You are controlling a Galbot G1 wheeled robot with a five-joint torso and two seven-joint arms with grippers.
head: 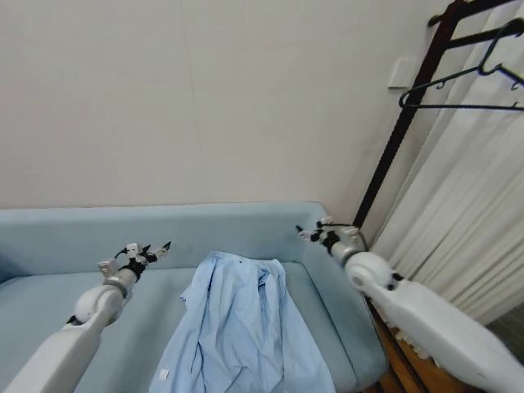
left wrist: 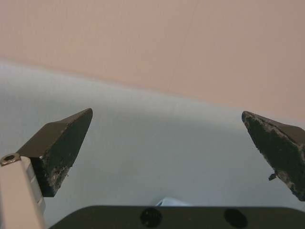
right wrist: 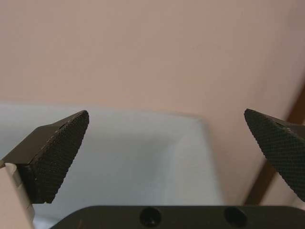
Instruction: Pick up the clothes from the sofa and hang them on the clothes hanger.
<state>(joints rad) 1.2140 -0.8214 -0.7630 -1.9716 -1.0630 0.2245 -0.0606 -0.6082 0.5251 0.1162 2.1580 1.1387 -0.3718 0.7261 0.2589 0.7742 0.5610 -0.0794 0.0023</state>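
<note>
A light blue shirt [head: 244, 327] lies crumpled on the seat of the pale blue sofa [head: 49, 237], its collar toward the backrest. A black hanger [head: 458, 94] hangs from the dark clothes rack [head: 401, 123] at the upper right. My left gripper [head: 150, 254] hovers open above the seat, left of the shirt's collar. My right gripper [head: 315, 232] is open near the sofa's right arm, to the right of the collar. In the left wrist view the left gripper [left wrist: 167, 148] faces the backrest with nothing between its fingers. The right gripper [right wrist: 167, 148] likewise holds nothing.
A plain pale wall rises behind the sofa. White curtains [head: 467, 229] hang at the right, behind the rack's pole. A white wall plate [head: 399, 74] sits beside the rack's top. Bare seat [head: 33, 303] lies left of the shirt.
</note>
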